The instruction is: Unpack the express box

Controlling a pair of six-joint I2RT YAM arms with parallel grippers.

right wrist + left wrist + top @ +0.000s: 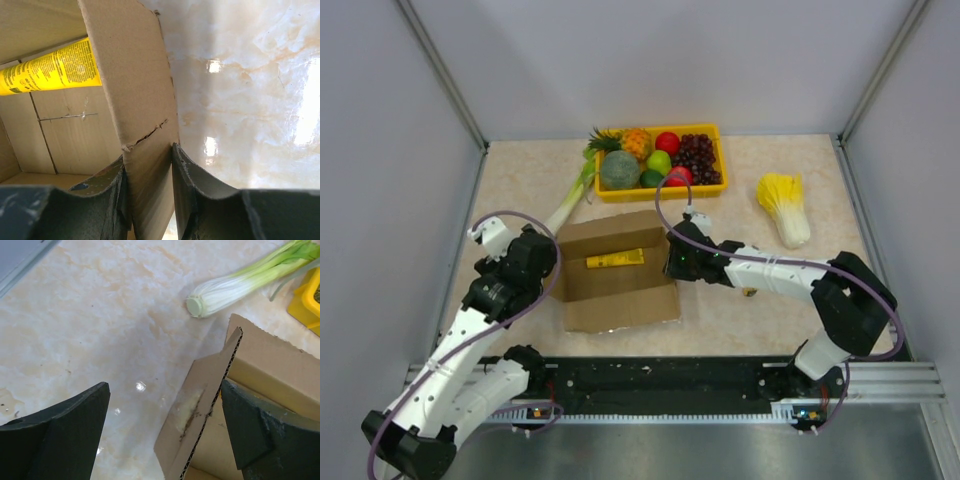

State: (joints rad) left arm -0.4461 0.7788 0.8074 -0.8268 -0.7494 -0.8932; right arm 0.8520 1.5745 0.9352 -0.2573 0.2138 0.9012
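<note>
Top view, step: The express box lies with its top open between the two claws, and a yellow tube lies inside. I judge this to be the flap-spreading stage, with the contents not yet taken out.
Top view, left claw: It sits at the box's left edge, with the box body just to its right.
Top view, right claw: It sits at the box's right edge, with the box body just to its left.
Top view, beyond the claws: The leek and fruit tray lie ahead. The cabbage lies ahead and right of the right claw, well apart from it.
Left wrist, claw: The jaws are wide apart and grip nothing. The left flap stands on edge between the fingers, much nearer the box-side one. I cannot tell whether it touches.
Left wrist, ahead: The leek's cut end lies on the table, and the tray corner is further off.
Right wrist, claw: It is narrowed onto the right flap, with both fingers pressed against the cardboard. A torn crease runs just above the grip.
Right wrist, inside: The tube lies ahead and to the left, on the box floor.
Next move: The left claw probably needs to close on its flap, or reach past it for the tube, while the right claw steadies the box.
</note>
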